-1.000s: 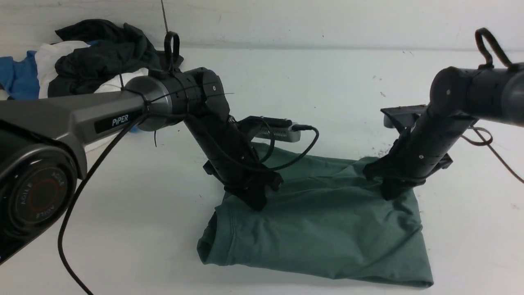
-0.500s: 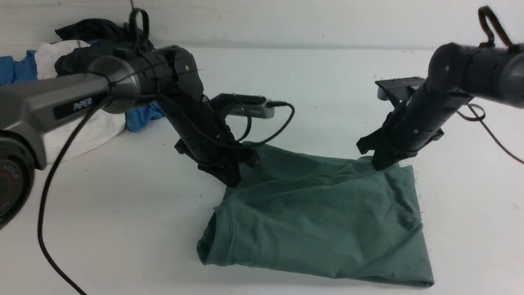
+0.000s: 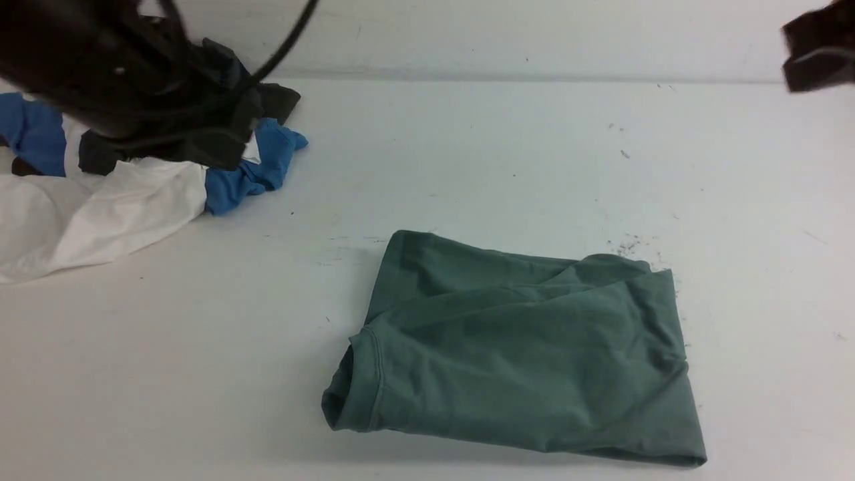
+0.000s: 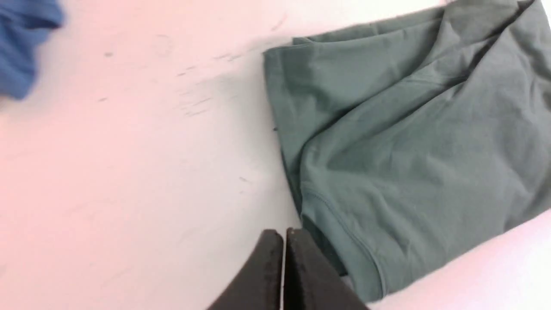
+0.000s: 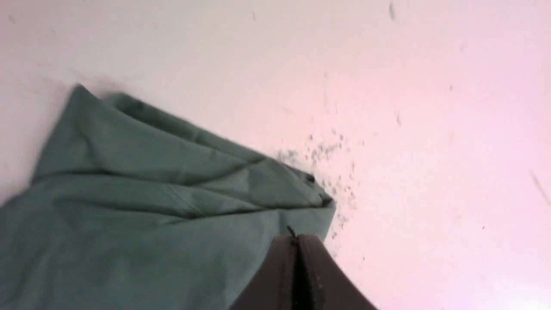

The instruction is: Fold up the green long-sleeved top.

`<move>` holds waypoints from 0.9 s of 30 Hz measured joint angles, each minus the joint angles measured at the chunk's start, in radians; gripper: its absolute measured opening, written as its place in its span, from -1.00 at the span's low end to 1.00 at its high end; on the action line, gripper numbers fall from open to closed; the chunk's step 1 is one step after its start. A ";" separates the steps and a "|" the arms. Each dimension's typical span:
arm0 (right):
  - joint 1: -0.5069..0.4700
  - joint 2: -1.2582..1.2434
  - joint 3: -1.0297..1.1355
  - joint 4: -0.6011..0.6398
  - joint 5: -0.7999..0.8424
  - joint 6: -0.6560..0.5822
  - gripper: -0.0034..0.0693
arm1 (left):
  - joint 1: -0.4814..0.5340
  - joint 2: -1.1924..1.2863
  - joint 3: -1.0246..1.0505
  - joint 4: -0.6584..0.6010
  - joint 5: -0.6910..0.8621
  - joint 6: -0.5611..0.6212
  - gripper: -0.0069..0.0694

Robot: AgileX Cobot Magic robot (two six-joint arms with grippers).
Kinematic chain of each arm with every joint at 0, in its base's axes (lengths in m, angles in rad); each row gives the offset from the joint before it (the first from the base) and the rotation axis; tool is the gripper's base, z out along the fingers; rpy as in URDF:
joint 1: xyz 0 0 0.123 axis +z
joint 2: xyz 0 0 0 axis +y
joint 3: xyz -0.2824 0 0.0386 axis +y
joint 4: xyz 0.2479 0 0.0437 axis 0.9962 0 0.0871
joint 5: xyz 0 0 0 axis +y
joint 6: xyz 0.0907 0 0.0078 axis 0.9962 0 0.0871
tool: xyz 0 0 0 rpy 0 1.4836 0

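Two grippers, both mine, are closed on nothing: my left gripper (image 4: 284,234) and right gripper (image 5: 297,239) show their jaws pressed together above the white table (image 3: 467,153). The folded sage-green jersey long-sleeved top (image 3: 528,347) lies flat at lower centre-right of the front view, untouched.

The green long-sleeved top (image 3: 528,361) lies folded into a rough rectangle on the white desk (image 3: 467,167), near and right of centre. Soft creases cross its upper layer. A stitched hem edge curls at its near-left corner.

white table (image 3: 467,147), white (image 3: 100,214), blue (image 3: 254,177) garments
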 joint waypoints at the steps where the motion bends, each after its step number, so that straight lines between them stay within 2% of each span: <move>1: 0.000 -0.077 0.019 0.000 -0.023 0.003 -0.94 | 0.018 -0.062 0.048 0.000 -0.013 0.000 -0.83; 3: 0.000 -0.221 0.090 0.000 -0.084 0.006 -0.94 | 0.046 -0.227 0.192 0.000 -0.048 0.000 -0.83; 5: 0.000 -0.285 0.134 0.001 -0.113 0.007 -0.94 | 0.055 -0.291 0.250 0.001 -0.062 0.000 -0.83; 9: 0.000 -0.623 0.439 0.006 -0.335 0.013 -0.94 | 0.064 -0.607 0.533 0.001 -0.178 -0.025 -0.83; 11: 0.000 -0.697 0.516 0.006 -0.398 0.020 -0.94 | 0.064 -0.673 0.575 0.001 -0.205 -0.037 -0.83; 12: 0.000 -0.814 0.644 0.006 -0.507 0.039 -0.94 | 0.064 -0.765 0.655 0.001 -0.261 -0.055 -0.83; 16: 0.000 -1.051 0.918 0.008 -0.724 0.104 -0.94 | 0.064 -0.982 0.804 0.001 -0.356 -0.080 -0.83; 21: 0.000 -1.242 1.125 0.021 -0.888 0.122 -0.94 | 0.064 -1.088 0.891 0.001 -0.378 -0.091 -0.83; 27: 0.000 -1.336 1.173 0.039 -0.970 0.122 -0.94 | 0.064 -1.092 0.922 0.001 -0.382 -0.112 -0.83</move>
